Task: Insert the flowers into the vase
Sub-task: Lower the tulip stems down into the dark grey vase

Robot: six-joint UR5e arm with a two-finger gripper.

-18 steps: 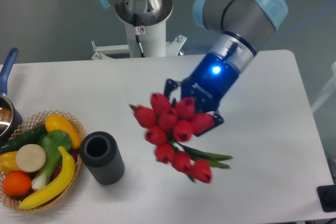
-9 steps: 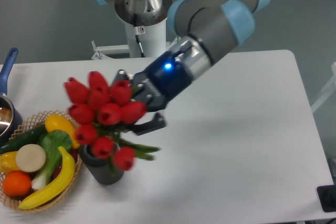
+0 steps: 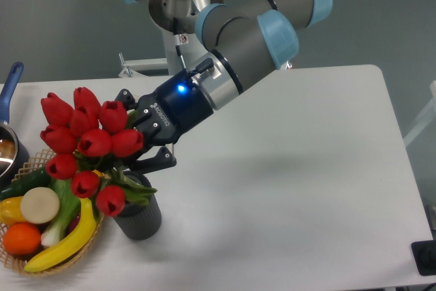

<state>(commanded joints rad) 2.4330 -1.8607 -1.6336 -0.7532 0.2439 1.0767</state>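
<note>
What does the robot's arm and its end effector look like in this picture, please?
The arm is built of thick grey tubes with light blue caps at the joints. A silver ring joins the wrist to a deep blue housing with a small glowing blue light and faint white lettering. The end effector has two dark fingers. A loose cable is visible.

a: the red tulip bunch with green stems (image 3: 88,144) looks like smooth, faintly glossy plastic; the dark grey matte cylinder vase (image 3: 139,216) has a dull ribbed wall.

b: at its 9 o'clock, the woven wicker basket (image 3: 68,262) looks rough; the white table (image 3: 306,189) is smooth and matt.
</note>
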